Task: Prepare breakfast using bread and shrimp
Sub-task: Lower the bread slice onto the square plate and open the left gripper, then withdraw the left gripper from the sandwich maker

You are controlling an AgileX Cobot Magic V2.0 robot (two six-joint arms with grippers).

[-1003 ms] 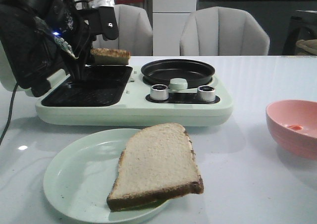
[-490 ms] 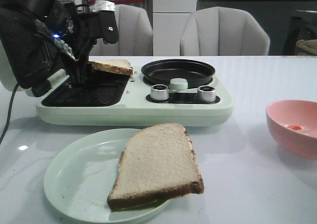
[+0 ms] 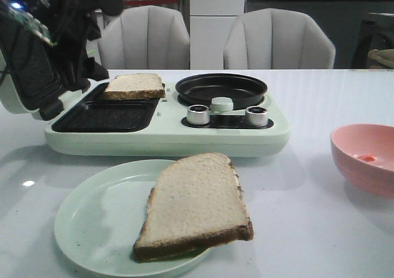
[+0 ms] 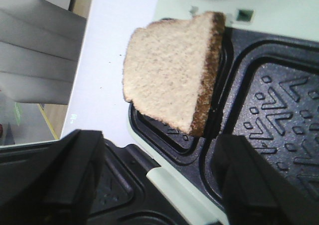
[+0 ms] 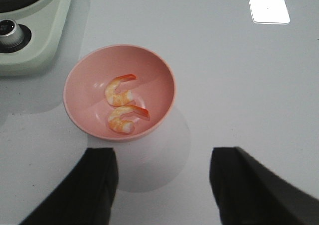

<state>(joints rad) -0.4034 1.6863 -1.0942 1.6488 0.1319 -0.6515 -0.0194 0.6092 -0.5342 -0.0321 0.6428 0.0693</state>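
One bread slice rests tilted on the far rim of the black grill plate, partly overhanging it. A second bread slice lies on the pale green plate at the front. Two curled orange shrimp lie in the pink bowl, which stands at the right. My left gripper is open and empty, above the grill and apart from the bread. My right gripper is open and empty, hovering beside the bowl; the front view does not show it.
The pale green breakfast machine holds a round black pan and two silver knobs. Its open lid stands up at the left, behind my left arm. Two grey chairs stand beyond the table.
My left gripper has let go of the bread slice, which now lies on the far rim of the grill plate. The left arm has risen and pulled back to the left.
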